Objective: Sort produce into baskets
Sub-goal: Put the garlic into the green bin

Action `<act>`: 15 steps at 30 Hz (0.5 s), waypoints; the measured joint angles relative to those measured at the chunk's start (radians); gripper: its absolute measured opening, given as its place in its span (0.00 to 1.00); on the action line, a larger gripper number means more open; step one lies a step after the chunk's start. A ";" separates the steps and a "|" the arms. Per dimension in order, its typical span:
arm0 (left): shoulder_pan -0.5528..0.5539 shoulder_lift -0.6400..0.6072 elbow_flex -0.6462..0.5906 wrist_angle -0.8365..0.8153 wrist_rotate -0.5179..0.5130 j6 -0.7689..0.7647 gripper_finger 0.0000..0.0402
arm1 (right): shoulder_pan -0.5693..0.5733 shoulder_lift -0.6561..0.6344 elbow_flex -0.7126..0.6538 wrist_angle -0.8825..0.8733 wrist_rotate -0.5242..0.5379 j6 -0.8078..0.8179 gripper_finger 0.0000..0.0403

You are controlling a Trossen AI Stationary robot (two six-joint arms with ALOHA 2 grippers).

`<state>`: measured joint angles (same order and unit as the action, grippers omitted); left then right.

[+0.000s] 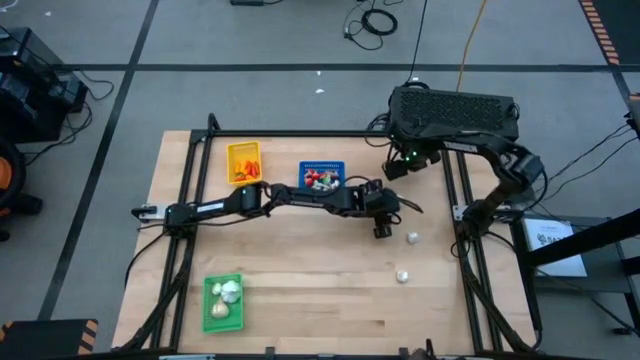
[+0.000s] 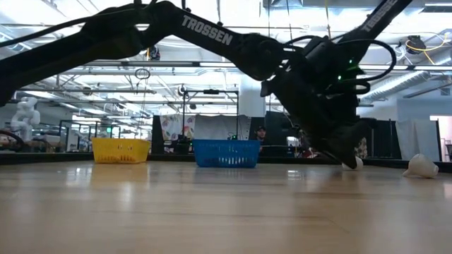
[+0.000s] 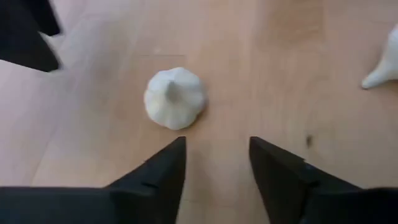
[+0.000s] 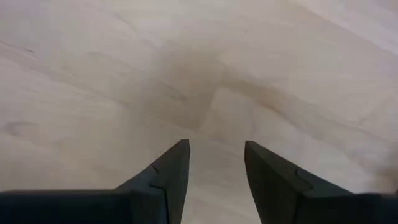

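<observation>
On the tabletop (image 1: 300, 270), my yellow basket (image 1: 244, 162), blue basket (image 1: 322, 177) and green basket (image 1: 222, 301) look mostly filled. Left claw (image 1: 383, 229), jaws apart and empty, hovers beside one white garlic bulb (image 1: 412, 237); another bulb (image 1: 402, 276) waits nearby. Right claw (image 4: 214, 180) gapes empty.

This is a big robot lab or workshop. The wooden tabletop (image 1: 300, 290) stands on a grey floor (image 1: 250, 40) with cables (image 1: 372, 20) lying about. Behind it is a wide hall with bright ceiling lights (image 2: 233, 17), metal racks (image 2: 78, 130) and a white robot figure (image 2: 25, 113).
</observation>
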<state>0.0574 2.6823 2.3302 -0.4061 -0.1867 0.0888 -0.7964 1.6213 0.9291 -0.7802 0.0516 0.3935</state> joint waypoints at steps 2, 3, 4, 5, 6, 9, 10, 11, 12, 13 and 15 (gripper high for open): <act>-0.004 0.000 0.000 0.005 0.000 0.003 0.51 | 0.003 -0.034 0.000 -0.014 0.001 0.012 0.36; -0.005 0.000 0.000 0.011 0.000 0.001 0.54 | 0.003 -0.052 0.000 -0.029 0.002 0.017 0.36; -0.005 0.000 0.000 0.016 0.000 -0.004 0.57 | 0.003 -0.069 0.000 -0.047 0.002 0.025 0.36; -0.005 0.000 0.000 0.021 0.000 -0.014 0.60 | 0.003 -0.084 0.001 -0.063 0.001 0.036 0.36; -0.004 0.000 0.000 0.029 0.000 -0.039 0.62 | 0.003 -0.099 0.001 -0.083 0.002 0.047 0.36; 0.004 0.018 0.000 0.072 0.021 -0.147 0.68 | 0.005 -0.132 0.001 -0.125 0.009 0.067 0.36; 0.006 0.023 -0.001 0.068 0.025 -0.177 0.69 | 0.007 -0.139 0.001 -0.125 0.010 0.067 0.36; 0.009 0.037 -0.001 0.087 0.027 -0.197 0.70 | 0.010 -0.144 0.001 -0.124 0.017 0.067 0.36; 0.012 0.046 0.000 0.120 0.029 -0.214 0.71 | 0.013 -0.148 0.001 -0.124 0.025 0.070 0.36; 0.013 0.049 0.000 0.133 0.029 -0.233 0.71 | 0.014 -0.153 0.001 -0.122 0.028 0.070 0.36; 0.015 0.062 0.001 0.190 0.029 -0.259 0.71 | 0.013 -0.155 0.001 -0.113 0.029 0.068 0.36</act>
<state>0.0725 2.7442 2.3309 -0.2159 -0.1581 -0.1704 -0.7830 1.4662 0.9298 -0.8934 0.0803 0.4618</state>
